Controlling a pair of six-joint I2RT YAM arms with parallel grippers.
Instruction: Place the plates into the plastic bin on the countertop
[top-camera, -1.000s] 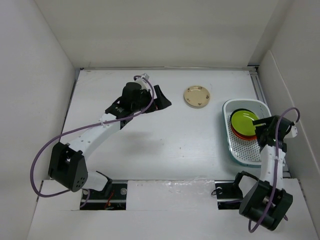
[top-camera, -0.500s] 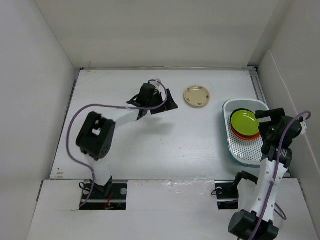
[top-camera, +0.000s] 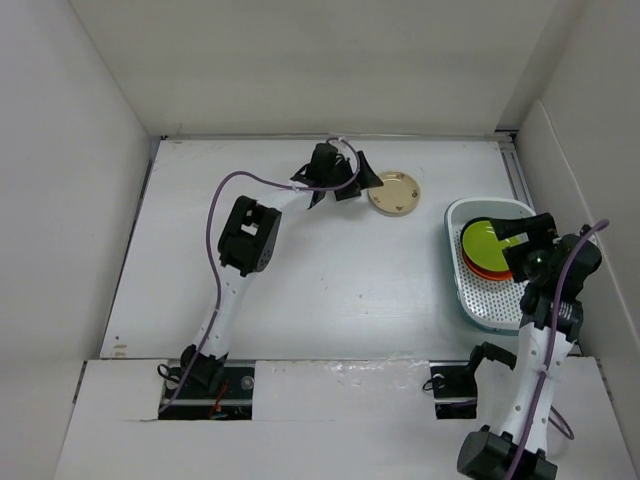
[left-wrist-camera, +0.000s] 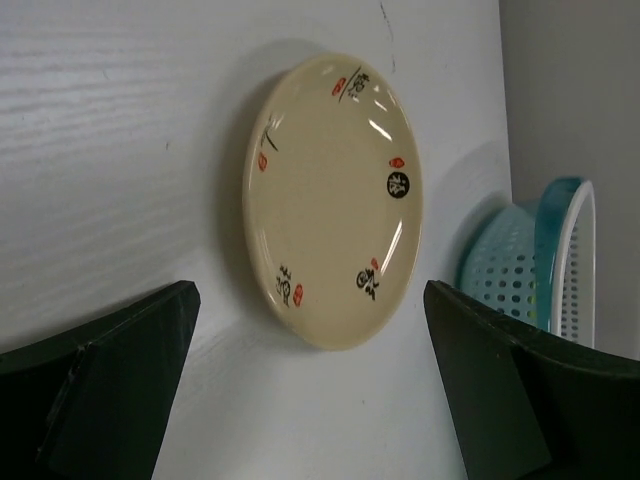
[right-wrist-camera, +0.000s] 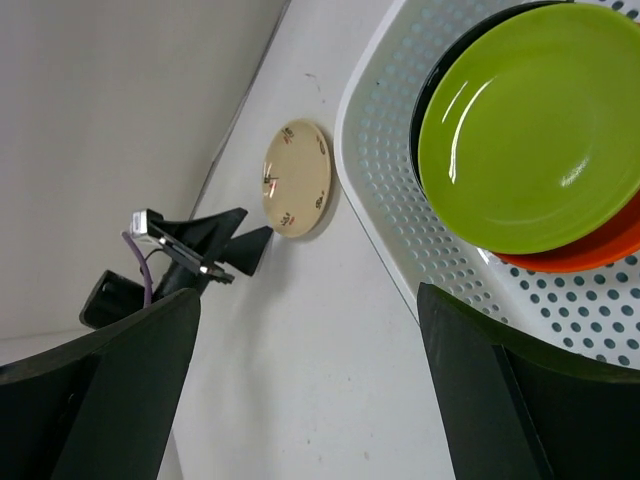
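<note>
- The left gripper (top-camera: 357, 186), jaws spread wide, sits low just beside the beige plate (top-camera: 394, 192). A finger stands to either side of the rim, apparently lined up to pinch the edge.
- That plate lies flat on the countertop (top-camera: 330, 280) near the far edge, right of middle and apart from the bin (top-camera: 455, 275).
- The bin lies along the right edge. The green plate (top-camera: 487, 240) tops a stack of orange and black ones at the bin's far end, so the near end likely has room.
- The right gripper (top-camera: 526, 235), spread and holding nothing, hangs over the stack.
</note>
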